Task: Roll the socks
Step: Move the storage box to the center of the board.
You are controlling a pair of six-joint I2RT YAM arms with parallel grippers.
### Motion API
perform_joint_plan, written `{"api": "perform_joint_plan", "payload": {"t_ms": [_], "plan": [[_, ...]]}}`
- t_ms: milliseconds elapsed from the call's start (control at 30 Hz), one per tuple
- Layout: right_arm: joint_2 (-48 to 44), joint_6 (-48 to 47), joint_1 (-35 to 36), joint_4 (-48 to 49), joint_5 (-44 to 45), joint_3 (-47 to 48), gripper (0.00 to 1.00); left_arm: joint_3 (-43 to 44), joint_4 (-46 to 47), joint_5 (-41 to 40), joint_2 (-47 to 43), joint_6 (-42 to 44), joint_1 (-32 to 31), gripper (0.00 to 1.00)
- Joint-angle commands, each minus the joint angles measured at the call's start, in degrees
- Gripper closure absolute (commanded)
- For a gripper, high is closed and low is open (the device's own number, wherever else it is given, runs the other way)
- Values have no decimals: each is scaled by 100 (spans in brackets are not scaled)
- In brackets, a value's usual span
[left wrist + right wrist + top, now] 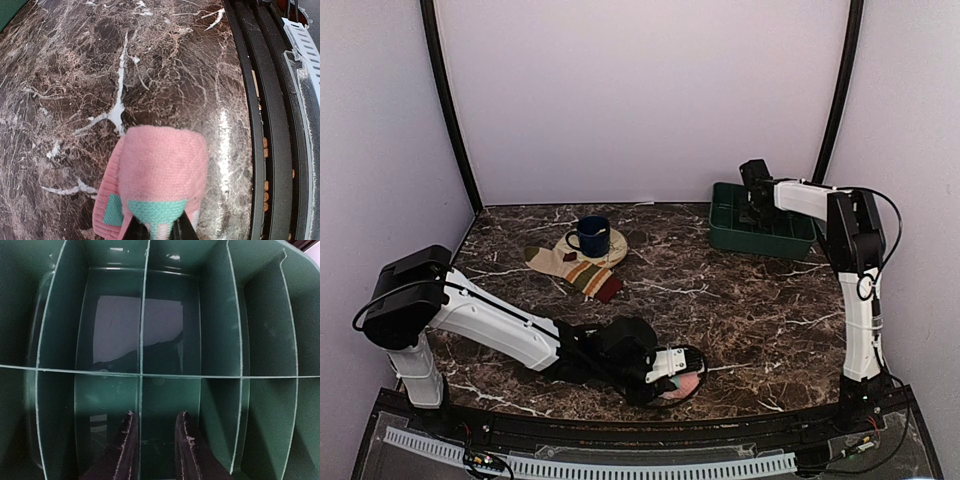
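The pink sock (160, 170) with mint patches is folded into a thick bundle low over the marble table, close to its front edge. My left gripper (157, 229) is shut on the bundle's near end; from above the sock (684, 384) shows at the tip of that gripper (672, 382). The cream striped sock (582, 270) lies flat at the back left, its upper part tucked under a coaster. My right gripper (754, 207) hovers over the green tray. In the right wrist view this gripper (156, 416) is open, with a divider wall of the tray showing between its fingers.
A dark blue mug (590, 235) stands on a round tan coaster (613, 246) at the back left. The green divided tray (760, 238) sits at the back right, and its compartment walls (215, 315) fill the right wrist view. A black rail (257, 125) borders the table's front edge.
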Motion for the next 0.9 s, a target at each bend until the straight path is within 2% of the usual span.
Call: {"api": "perform_joint_plan", "payload": {"t_ms": [0,100,333,567,867], "plan": [[191,68,-50,-134,-104,85,78,-236,-1252,-229,306,-54,134,100],[184,92,-50,-111,-169,-67,80,-240,-1257,-231,306,-69,157,100],[-83,277,-50,-6,-550,-815,100,-260,-1260,-234,279,-129,245,100],[-773,498,264,220,-755,-1933,100,-271,-1318,-177,262,-168,268,100],[-1779,1315,1327,634,-712,-3559,100,-289,-1502,-142,225,-370,268,100]]}}
